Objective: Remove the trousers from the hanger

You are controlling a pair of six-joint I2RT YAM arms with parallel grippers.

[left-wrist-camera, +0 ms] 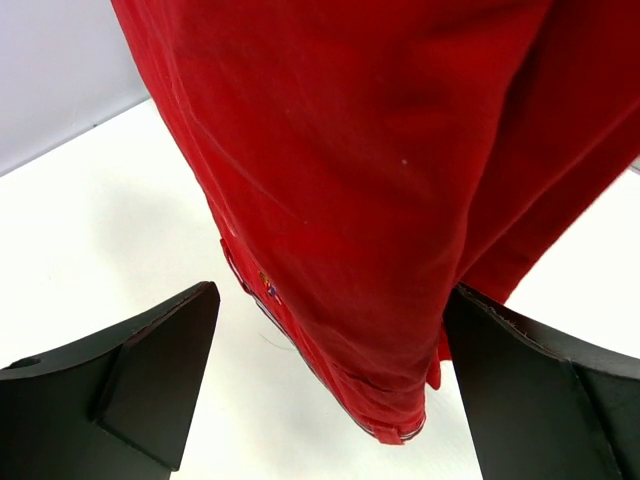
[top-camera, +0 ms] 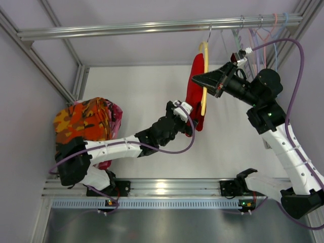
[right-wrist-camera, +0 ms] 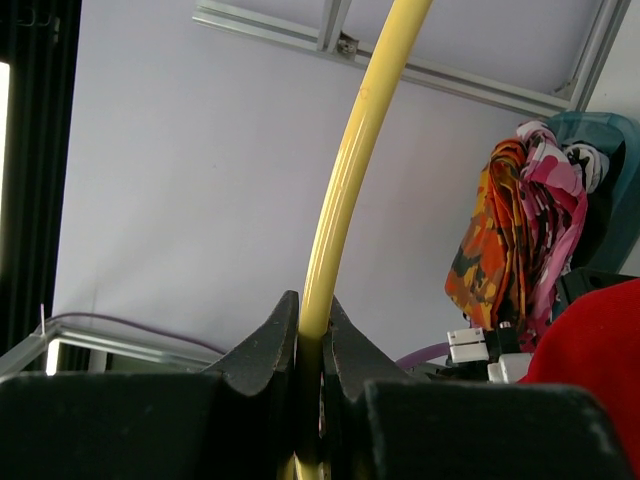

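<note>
Yellow hanger (top-camera: 204, 76) is hung by its metal hook from the rail (top-camera: 152, 26), at about 1 o'clock of table centre in the top view; red trousers (top-camera: 194, 96) are draped over it, not yet removed; right gripper (right-wrist-camera: 310, 312) is clamped narrow on the hanger's yellow arm, at 3 o'clock of the garment; left gripper (left-wrist-camera: 332, 292) is spread wide, the trouser hem lying between its fingers; contact cannot be told; an orange camouflage cloth (top-camera: 83, 121) is noted at 9 o'clock.
</note>
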